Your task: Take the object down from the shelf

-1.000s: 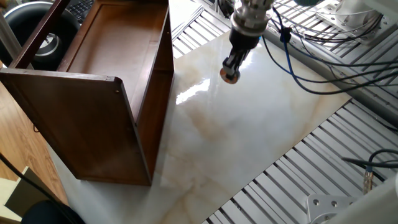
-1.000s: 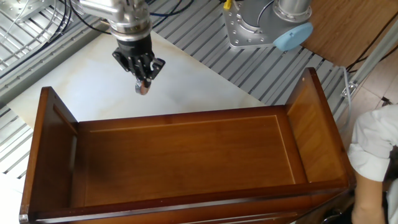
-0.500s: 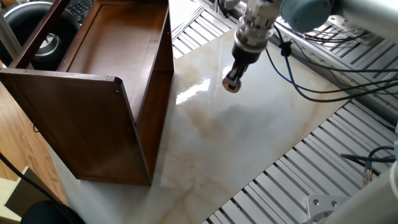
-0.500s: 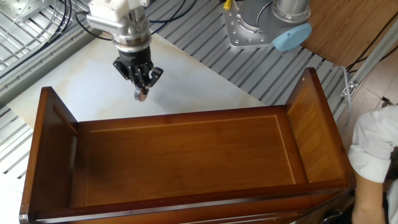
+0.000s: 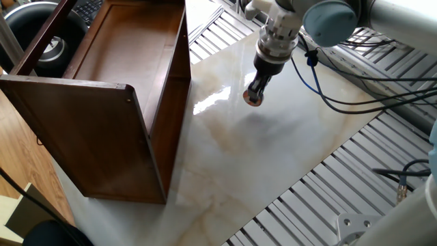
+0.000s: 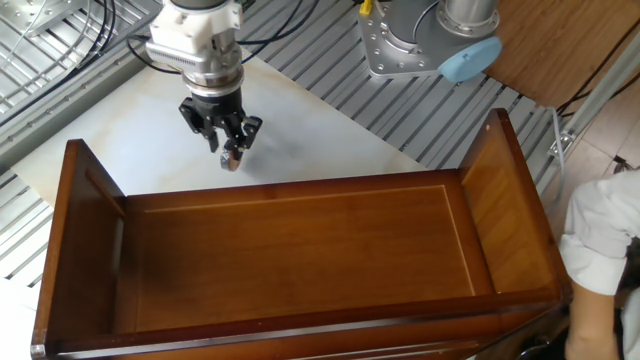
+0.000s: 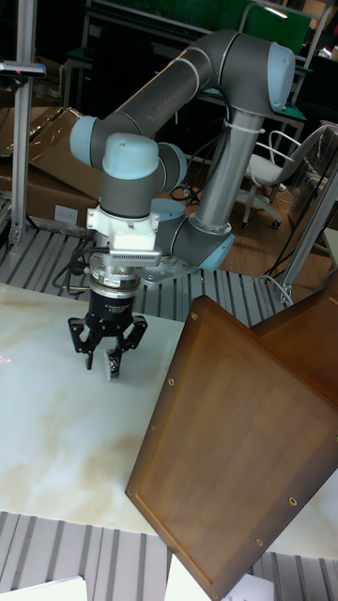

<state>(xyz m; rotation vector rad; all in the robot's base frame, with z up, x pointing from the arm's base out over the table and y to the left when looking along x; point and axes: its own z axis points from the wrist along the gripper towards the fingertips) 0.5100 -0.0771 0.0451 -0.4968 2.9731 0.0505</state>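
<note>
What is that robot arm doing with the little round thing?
The robot's gripper is pinching a small round disc and holding it just over the white marble tabletop, next to the big brown wooden shelf. The disc is already off the shelf and not yet set down.

I count one disc pinched between my two fingers, one shelf, one marble tabletop, and one black ring behind the shelf.

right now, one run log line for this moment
gripper: shut on object | object: off shelf, above marble table | phase: lowering
</note>
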